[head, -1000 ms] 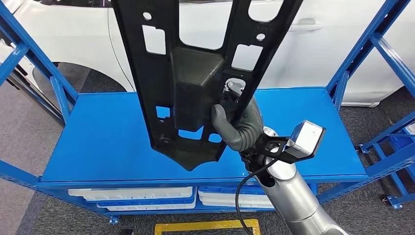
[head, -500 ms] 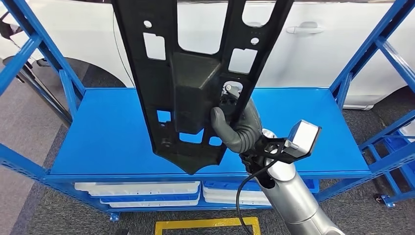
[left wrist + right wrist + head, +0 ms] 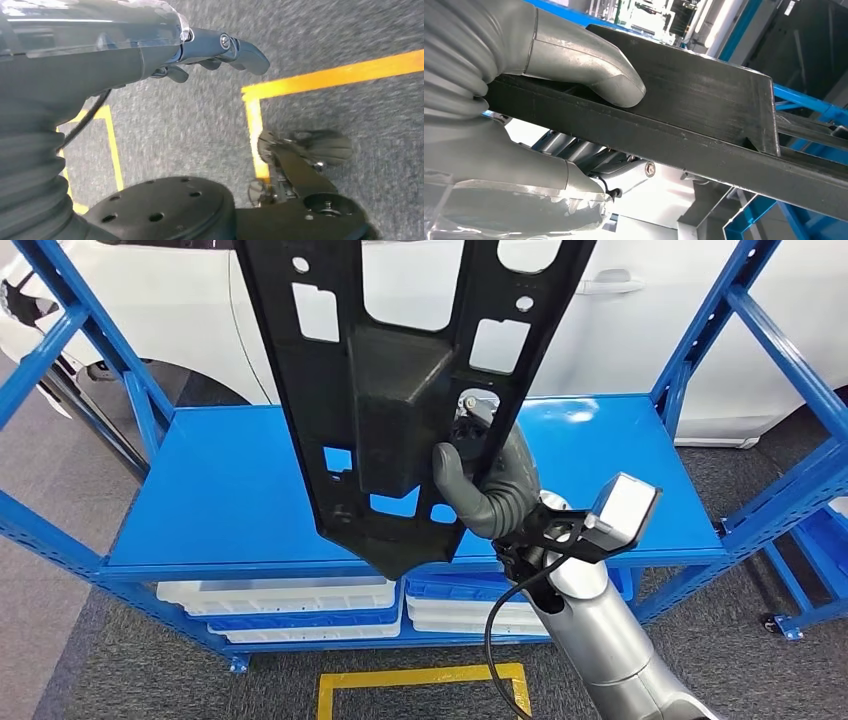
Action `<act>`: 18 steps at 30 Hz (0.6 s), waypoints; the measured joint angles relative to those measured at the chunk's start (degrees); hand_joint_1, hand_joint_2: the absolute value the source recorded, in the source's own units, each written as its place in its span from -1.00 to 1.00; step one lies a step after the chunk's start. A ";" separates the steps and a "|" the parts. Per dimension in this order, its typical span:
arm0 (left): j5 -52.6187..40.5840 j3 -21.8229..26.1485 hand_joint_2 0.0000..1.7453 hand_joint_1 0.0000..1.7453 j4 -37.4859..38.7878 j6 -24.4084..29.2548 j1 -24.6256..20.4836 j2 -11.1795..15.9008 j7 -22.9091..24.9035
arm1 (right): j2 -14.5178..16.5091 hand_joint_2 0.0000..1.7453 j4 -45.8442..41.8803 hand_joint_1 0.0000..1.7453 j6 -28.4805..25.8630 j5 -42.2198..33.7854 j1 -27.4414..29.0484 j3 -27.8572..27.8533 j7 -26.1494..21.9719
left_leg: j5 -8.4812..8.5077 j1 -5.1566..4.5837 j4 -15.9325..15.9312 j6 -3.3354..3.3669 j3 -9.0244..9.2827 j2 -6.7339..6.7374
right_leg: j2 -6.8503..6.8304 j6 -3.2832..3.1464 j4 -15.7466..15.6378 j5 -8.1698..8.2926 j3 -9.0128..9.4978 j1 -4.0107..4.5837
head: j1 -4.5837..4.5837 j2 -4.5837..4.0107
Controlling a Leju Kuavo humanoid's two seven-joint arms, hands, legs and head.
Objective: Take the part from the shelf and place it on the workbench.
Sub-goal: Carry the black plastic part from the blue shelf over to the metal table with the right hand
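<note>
The part (image 3: 400, 390) is a long black plastic panel with several cut-outs and a raised box in its middle. It stands upright in front of me, over the blue shelf (image 3: 230, 490) and not touching it. My right hand (image 3: 490, 490) grips its lower right edge, thumb on the front face. The right wrist view shows the thumb (image 3: 589, 60) pressed on the part (image 3: 704, 110) and the fingers wrapped beneath. My left hand (image 3: 150, 55) hangs over the grey floor, its dark fingers (image 3: 225, 47) loose and holding nothing.
Blue uprights frame the shelf on both sides. White trays (image 3: 280, 595) lie on the level below it. A white car (image 3: 620, 330) stands behind. Yellow floor tape (image 3: 420, 680) marks the carpet by my feet, and another blue rack (image 3: 820, 540) is at the right.
The view has shifted only slightly: the shelf sits a little higher in it, so the camera has moved. The part stays in my right hand in the same upright pose.
</note>
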 joint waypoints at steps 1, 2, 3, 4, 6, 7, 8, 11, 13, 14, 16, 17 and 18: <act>-0.08 0.00 1.00 -1.00 0.00 0.01 0.02 0.03 0.04 | 0.00 1.00 0.04 1.00 -0.09 -0.02 -0.01 -0.01 0.11 | -1.02 0.03 2.97 -0.18 -0.24 0.00 | -0.06 0.04 0.06 0.65 -0.90 0.01 | 0.00 0.00; -0.19 0.00 1.00 -1.00 0.00 0.03 0.04 0.06 0.10 | 0.00 1.00 0.07 1.00 -0.23 -0.04 -0.02 -0.01 0.26 | -0.54 0.04 4.19 -0.30 0.40 0.01 | -0.11 0.13 0.14 1.26 -1.79 0.01 | 0.00 0.01; -0.31 0.00 1.00 -1.00 0.00 0.05 0.09 0.12 0.18 | 0.00 1.00 0.09 1.00 -0.42 -0.07 -0.05 -0.01 0.44 | 0.87 0.05 3.54 -0.36 1.94 0.01 | -0.14 0.26 0.27 1.83 -2.66 -0.01 | 0.00 0.01; -0.43 0.00 1.00 -1.00 0.00 0.07 0.15 0.20 0.26 | 0.00 1.00 0.10 1.00 -0.61 -0.10 -0.10 -0.02 0.59 | 2.44 0.07 1.08 -0.36 4.38 0.02 | -0.15 0.44 0.46 2.34 -3.47 -0.04 | 0.00 0.01; -0.54 0.00 1.00 -1.00 -0.01 0.09 0.12 0.34 0.34 | 0.00 1.00 0.09 1.00 -0.86 -0.20 -0.40 -0.10 0.71 | 2.77 -0.03 -7.01 0.00 10.39 -0.04 | -0.16 0.98 1.01 3.18 -4.76 0.03 | 0.00 0.01; -0.57 0.00 1.00 -1.00 -0.01 0.07 0.07 0.38 0.34 | 0.00 1.00 0.09 1.00 -0.89 -0.25 -0.63 -0.18 0.72 | 2.11 -0.16 -10.21 0.33 12.45 -0.10 | -0.20 1.30 1.19 3.61 -5.11 0.08 | 0.00 0.01; -0.57 0.00 1.00 -1.00 -0.01 0.05 0.02 0.40 0.33 | 0.00 1.00 0.10 1.00 -0.90 -0.30 -0.87 -0.27 0.73 | 1.38 -0.33 -12.20 0.72 13.57 -0.15 | -0.25 1.64 1.24 4.06 -5.31 0.11 | -0.01 0.01; -0.63 0.00 1.00 -1.00 0.00 -0.25 0.15 0.40 0.31 | -0.03 1.00 0.18 1.00 -0.98 -0.52 -1.38 -0.56 0.79 | 2.40 -0.33 -12.88 2.05 12.96 0.06 | -0.14 2.57 1.50 4.29 -5.83 0.00 | 0.00 0.00; -0.84 -0.02 1.00 -1.00 0.00 -0.68 0.01 0.42 0.22 | -0.10 1.00 0.22 1.00 -1.36 -0.74 -1.69 -0.82 0.94 | 3.82 -0.15 -13.04 2.91 11.68 0.35 | 0.07 3.02 5.40 0.00 -7.39 -0.14 | 0.01 0.00; -0.93 -0.03 1.00 -1.00 0.00 -0.87 -0.12 0.43 0.18 | -0.13 1.00 0.24 1.00 -1.66 -0.86 -1.84 -0.96 1.04 | 4.51 -0.22 -13.00 3.17 10.86 0.41 | 0.12 3.18 8.97 -3.07 -8.47 -0.20 | 0.00 0.01; -1.02 -0.07 1.00 -1.00 0.00 -1.07 -0.20 0.43 0.13 | -0.19 1.00 0.26 1.00 -2.18 -0.93 -1.95 -1.10 1.28 | 5.76 -0.35 -12.86 3.28 9.15 0.47 | 0.13 3.42 16.19 -6.79 -9.92 -0.24 | 0.00 0.01; -1.05 -0.08 1.00 -1.00 0.00 -1.13 -0.22 0.43 0.14 | -0.23 1.00 0.26 1.00 -2.37 -0.93 -1.95 -1.13 1.39 | 6.33 -0.43 -12.72 3.26 8.27 0.50 | 0.13 3.43 17.93 -6.65 -9.65 -0.23 | 0.00 0.01; -1.09 -0.09 1.00 -1.00 0.00 -1.19 -0.23 0.43 0.15 | -0.27 1.00 0.26 1.00 -2.57 -0.91 -1.96 -1.14 1.49 | 6.89 -0.50 -12.53 3.22 7.36 0.52 | 0.14 3.31 17.56 -5.41 -8.32 -0.21 | 0.00 0.01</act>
